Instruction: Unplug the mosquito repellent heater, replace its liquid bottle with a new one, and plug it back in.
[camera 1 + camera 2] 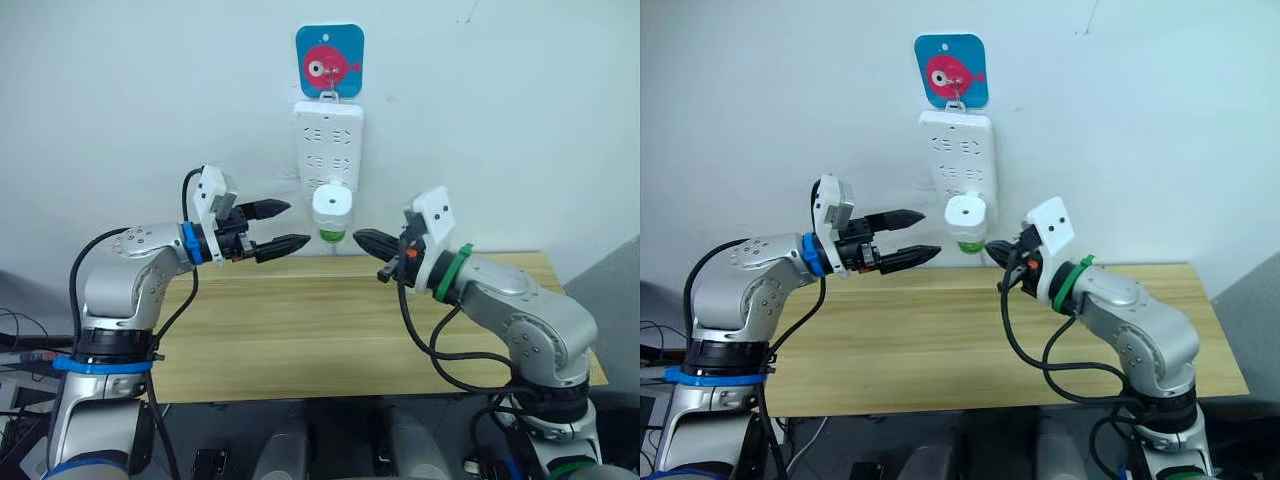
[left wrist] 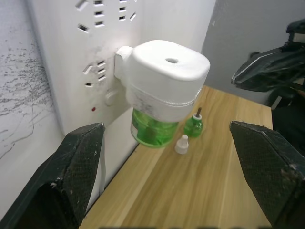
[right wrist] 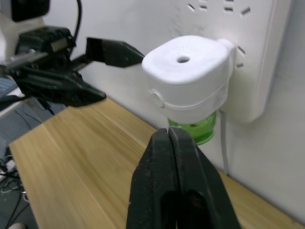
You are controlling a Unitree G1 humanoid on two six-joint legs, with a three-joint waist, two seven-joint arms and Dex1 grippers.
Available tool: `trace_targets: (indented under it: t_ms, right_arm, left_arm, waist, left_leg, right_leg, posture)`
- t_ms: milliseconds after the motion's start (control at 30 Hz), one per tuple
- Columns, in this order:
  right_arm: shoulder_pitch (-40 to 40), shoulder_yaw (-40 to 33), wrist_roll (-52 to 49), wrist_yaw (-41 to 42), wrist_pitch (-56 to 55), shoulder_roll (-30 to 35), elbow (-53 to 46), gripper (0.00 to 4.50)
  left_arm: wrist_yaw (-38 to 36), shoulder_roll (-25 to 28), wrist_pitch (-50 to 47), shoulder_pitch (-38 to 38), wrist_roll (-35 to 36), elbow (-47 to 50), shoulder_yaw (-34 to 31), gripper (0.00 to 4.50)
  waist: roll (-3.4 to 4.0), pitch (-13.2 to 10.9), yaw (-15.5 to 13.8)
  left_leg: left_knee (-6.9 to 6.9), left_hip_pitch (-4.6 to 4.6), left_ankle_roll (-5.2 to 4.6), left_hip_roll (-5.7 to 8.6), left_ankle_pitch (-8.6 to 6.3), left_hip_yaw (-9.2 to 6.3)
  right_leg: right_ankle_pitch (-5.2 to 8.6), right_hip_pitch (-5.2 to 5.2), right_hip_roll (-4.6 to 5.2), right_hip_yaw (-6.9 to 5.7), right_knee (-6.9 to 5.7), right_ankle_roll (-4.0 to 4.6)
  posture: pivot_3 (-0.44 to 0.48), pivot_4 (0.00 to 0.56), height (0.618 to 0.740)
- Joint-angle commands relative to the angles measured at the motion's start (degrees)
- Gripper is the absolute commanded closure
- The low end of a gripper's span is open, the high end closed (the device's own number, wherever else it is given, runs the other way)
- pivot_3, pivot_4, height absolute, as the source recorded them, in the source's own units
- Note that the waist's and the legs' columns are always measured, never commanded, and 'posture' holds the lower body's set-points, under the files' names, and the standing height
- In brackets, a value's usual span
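still plugged in, rounded white plastic heater (image 2: 164,78), translucent green bottle (image 2: 151,129), left jaws apart, right jaws together

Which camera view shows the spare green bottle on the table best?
The left wrist view: the new bottle stands uncovered on the table, its white cap beside it, behind the plugged-in heater. In both eye views it is too small to tell.

The heater (image 2: 164,78) is showing plain white, and the bottle (image 2: 151,128) under it is glowing translucent green. The spare bottle (image 2: 193,126) is showing the same green beside its white cap (image 2: 181,144). The power strip (image 1: 327,140) is showing white, hanging below a blue card (image 1: 329,60) bearing a pink fish. The table (image 1: 330,330) is showing pale wood grain. Both grippers' fingers (image 2: 76,171) are showing black.
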State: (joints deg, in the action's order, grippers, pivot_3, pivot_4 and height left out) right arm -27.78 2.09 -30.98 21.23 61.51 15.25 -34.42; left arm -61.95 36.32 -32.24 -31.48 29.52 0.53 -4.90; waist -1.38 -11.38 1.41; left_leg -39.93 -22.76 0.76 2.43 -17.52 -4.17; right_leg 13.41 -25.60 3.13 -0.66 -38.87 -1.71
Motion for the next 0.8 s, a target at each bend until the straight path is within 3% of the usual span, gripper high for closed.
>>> trace_targets:
  t_ms: [33, 300, 800]
  right_arm:
    - [-0.6, 0.3, -0.6, 0.0, -2.1, -0.3, -0.4, 4.46]
    - [-2.4, 2.8, 0.8, -1.3, -4.3, -3.2, 3.0, 4.46]
    - [-3.8, 6.0, 4.2, -2.2, -9.6, -5.3, 8.8, 4.46]
  left_arm:
    - [-0.2, 1.4, -3.1, 0.2, 4.1, 6.4, -1.4, 0.00]
    - [-0.3, 4.9, -9.9, 2.0, 9.8, 13.1, -1.7, 0.00]
    - [-0.1, 7.5, -7.7, 1.3, 9.1, 10.5, -2.2, 0.00]
  waist:
    - [0.00, 0.0, 0.1]
    - [0.03, 0.0, 0.3]
    - [0.06, -0.1, 0.2]
  left_leg:
    - [0.01, 0.00, 0.00, 0.00, 0.00, 0.00]
    - [0.06, 0.08, -0.01, -0.07, 0.00, 0.00]
    - [0.07, 0.10, -0.01, -0.05, 0.00, 0.00]
  right_leg:
    - [0.00, 0.00, 0.00, 0.00, 0.01, 0.00]
    - [0.01, 0.00, -0.03, 0.02, -0.04, 0.01]
    - [0.01, 0.03, -0.05, 0.01, 0.00, 0.01]
  posture:
    - [0.024, 0.199, 0.740]
    - [0.030, 0.209, 0.740]
    - [0.046, 0.219, 0.740]
